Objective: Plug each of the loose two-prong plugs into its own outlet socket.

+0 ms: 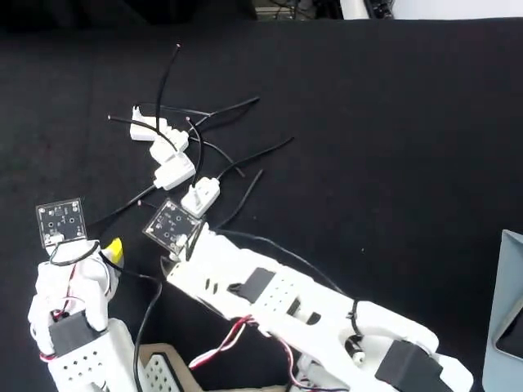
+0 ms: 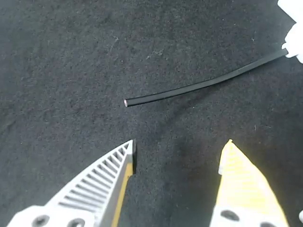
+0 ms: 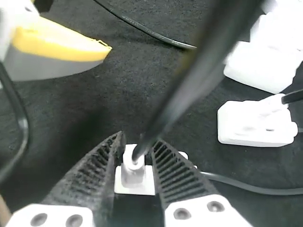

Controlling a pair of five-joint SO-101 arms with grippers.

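Black table (image 1: 392,122) — loose white plugs (image 1: 175,172)

A small white plug (image 3: 134,174), its black wire (image 3: 199,71) pointing up, is held just beside a flat white socket (image 3: 253,124); more white pieces (image 1: 174,173) lie past that socket

The white plastic left arm (image 1: 78,327) stands at the lower left of the high view. Its left gripper (image 2: 180,146) is spread wide, with a grey ribbed finger and a yellow finger well apart. The white plastic right arm (image 1: 286,306) stretches from the lower right toward the centre left. Its black-ribbed right gripper (image 3: 137,142) is pinched onto a small white plug (image 3: 134,179).
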